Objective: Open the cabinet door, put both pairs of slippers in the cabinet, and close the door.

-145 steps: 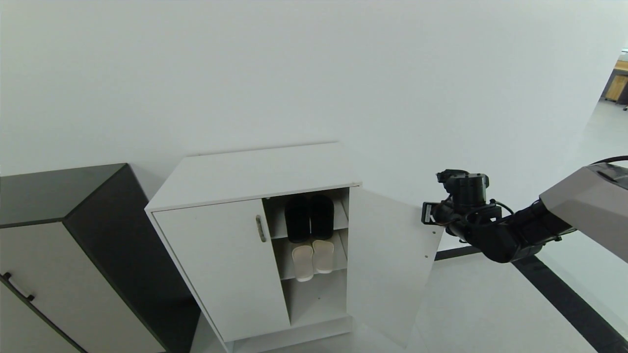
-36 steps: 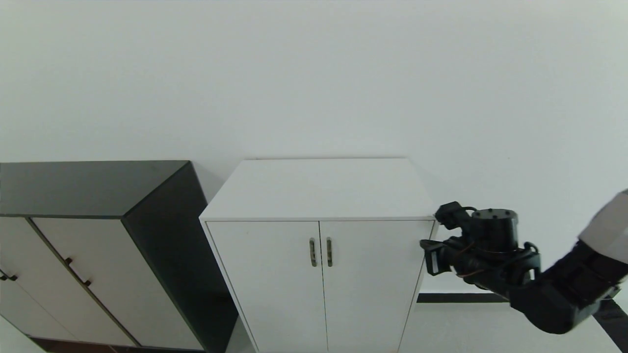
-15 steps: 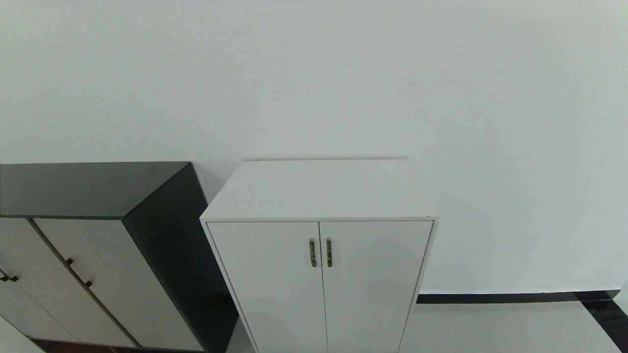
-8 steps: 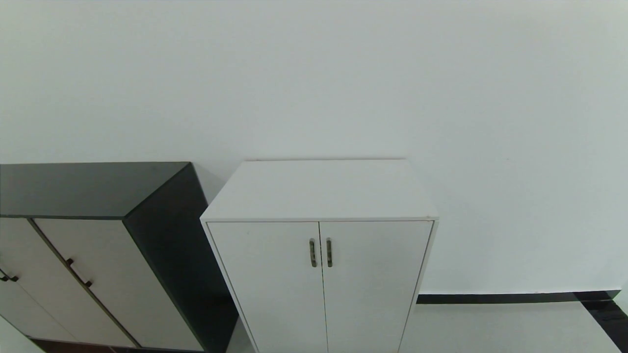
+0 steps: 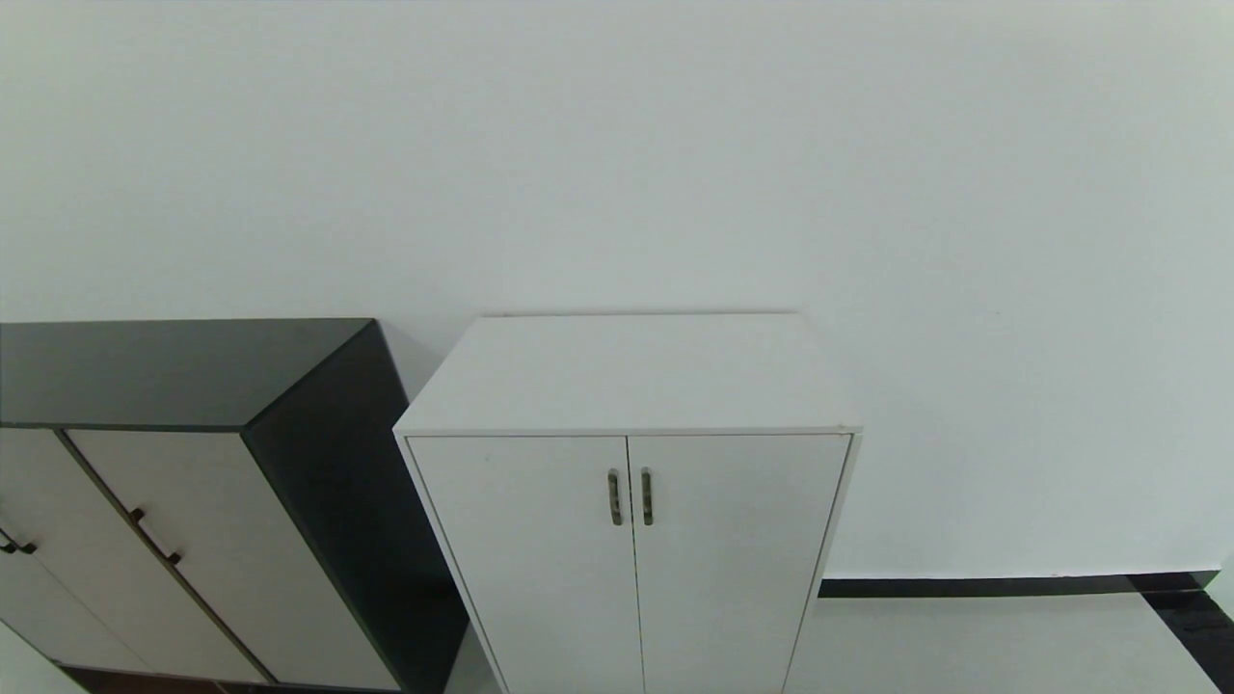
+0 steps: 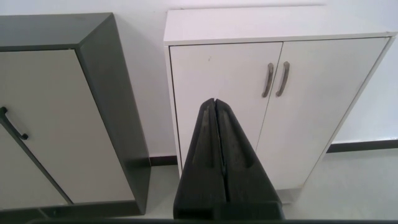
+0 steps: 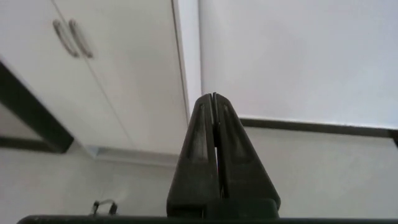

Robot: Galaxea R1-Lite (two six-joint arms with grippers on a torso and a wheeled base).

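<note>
Facing the white cabinet (image 5: 627, 371), we find both of its doors shut flush. The left door (image 5: 525, 564) and the right door (image 5: 733, 564) meet at a thin seam down the middle. Two slim metal bars stand upright just beside that seam, the left handle (image 5: 614, 496) and the right handle (image 5: 647, 496), near each other but not touching. The cabinet stands against the wall (image 5: 617, 145), just beside a dark cabinet (image 5: 183, 371) on its left, with floor (image 5: 964, 641) on its right.

Our left gripper (image 6: 215, 102) hangs well short of the doors, its jaws pressed together with nothing between them. Our right gripper (image 7: 214, 96) is likewise closed on nothing. It sits low and off toward the cabinet's right side, well apart from the handles.

We saw before the front was shut that the slippers lie behind the doors, so the task looks to be at its end.

We judge each door to be a stiff, flat, fairly light panel, hinged at its outer edge, so it will swing in an arc and not slide. The handle is the place to take hold, with the jaws parted first and then closed across the middle of the bar. The bar looks thin and smooth, so a loose grip could slip off. The pull should follow the door's arc. For closing, a flat push near the handle edge should do.
</note>
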